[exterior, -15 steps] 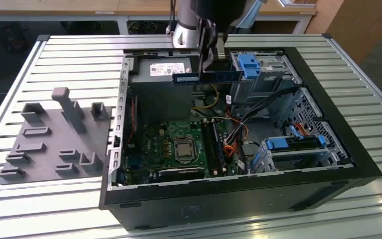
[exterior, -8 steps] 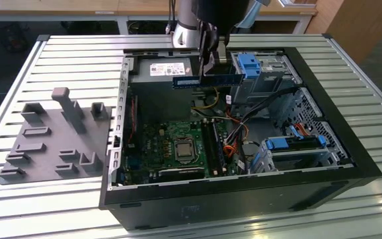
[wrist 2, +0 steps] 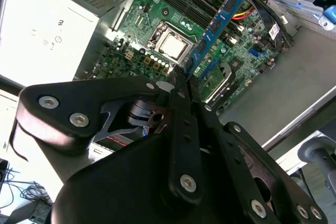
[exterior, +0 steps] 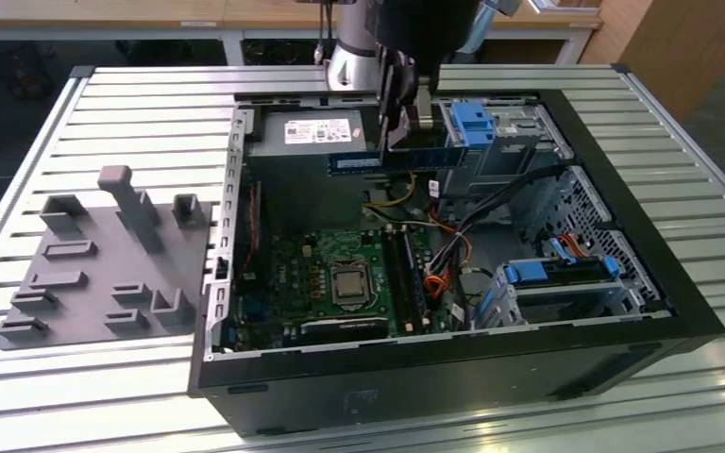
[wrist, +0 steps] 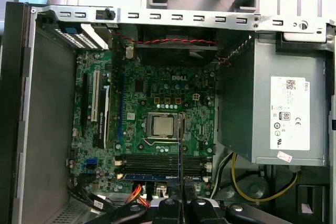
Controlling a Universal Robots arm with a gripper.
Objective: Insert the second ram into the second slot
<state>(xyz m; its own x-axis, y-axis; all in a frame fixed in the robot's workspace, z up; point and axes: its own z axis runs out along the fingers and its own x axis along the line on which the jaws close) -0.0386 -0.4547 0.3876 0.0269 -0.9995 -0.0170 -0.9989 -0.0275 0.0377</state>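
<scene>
Gripper first: clamps the second ram by the middle, holds it over the far side of the case, above the memory slots; carry step, seemingly, calling for alignment with its slot.

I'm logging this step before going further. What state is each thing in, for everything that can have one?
ram: gripped, held above the motherboard, not in a slot.
end effector: shut on the ram.
case: lying on its side, panel off, open.
CPU: seated in its socket, uncovered, no cooler on it.
</scene>
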